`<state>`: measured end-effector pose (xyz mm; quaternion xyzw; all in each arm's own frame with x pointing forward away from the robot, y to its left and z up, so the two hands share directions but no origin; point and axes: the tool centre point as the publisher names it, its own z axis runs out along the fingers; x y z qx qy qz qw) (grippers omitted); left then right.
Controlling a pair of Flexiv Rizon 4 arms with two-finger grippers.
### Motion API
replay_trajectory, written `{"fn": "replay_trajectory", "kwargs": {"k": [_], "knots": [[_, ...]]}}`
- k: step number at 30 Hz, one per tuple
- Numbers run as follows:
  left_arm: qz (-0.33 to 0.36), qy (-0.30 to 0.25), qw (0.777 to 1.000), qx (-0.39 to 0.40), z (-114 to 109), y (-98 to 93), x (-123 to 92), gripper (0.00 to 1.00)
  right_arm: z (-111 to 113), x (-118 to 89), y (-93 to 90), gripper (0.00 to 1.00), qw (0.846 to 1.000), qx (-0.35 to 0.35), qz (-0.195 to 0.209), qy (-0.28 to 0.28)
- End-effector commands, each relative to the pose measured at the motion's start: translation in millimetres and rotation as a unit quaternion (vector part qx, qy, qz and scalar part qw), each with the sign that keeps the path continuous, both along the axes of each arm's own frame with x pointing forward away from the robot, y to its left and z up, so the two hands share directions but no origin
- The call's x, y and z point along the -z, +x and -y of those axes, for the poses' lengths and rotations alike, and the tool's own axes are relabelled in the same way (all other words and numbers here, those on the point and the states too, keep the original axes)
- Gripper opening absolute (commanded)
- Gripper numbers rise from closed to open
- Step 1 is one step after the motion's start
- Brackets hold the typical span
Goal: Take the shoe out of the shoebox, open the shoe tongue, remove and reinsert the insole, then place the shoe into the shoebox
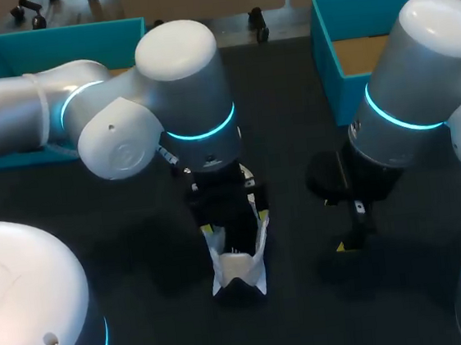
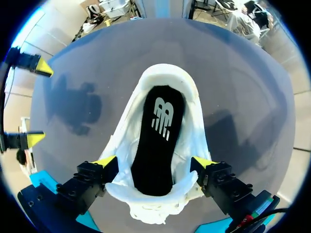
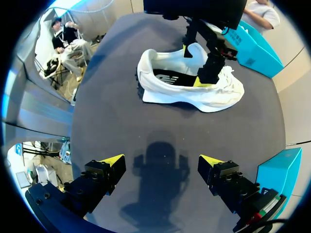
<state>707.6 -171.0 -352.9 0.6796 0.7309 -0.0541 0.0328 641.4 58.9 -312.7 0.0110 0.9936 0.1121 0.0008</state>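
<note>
1. The left gripper hangs directly over the shoe, fingers spread wide, one yellow tip just beside each side wall of the opening.
2. The white shoe stands upright on its sole near the middle of the dark bench, outside both boxes.
3. A black insole lies flat inside the shoe.
4. The right gripper hovers over bare bench, fingers apart and holding nothing, well apart from the shoe.
5. The left teal box and the right teal box sit at the bench's far edge.
</note>
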Motion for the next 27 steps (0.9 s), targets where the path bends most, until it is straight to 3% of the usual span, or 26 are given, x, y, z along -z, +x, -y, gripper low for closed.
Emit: {"fn": "replay_trajectory", "kwargs": {"k": [1,15,27], "knots": [[0.004,0.003,1.000,0.004,4,-1.1,-3,1.00,0,1,-1.2,1.00,1.000,0.000,0.001,0.001],[-0.003,-0.003,1.000,0.026,6,10.8,-10,1.00,0,1,-1.2,1.00,1.000,0.000,0.001,0.001],[0.003,-0.007,0.999,0.049,1,5.5,-15,1.00,0,1,-1.2,1.00,1.000,0.000,0.001,0.001]]}}
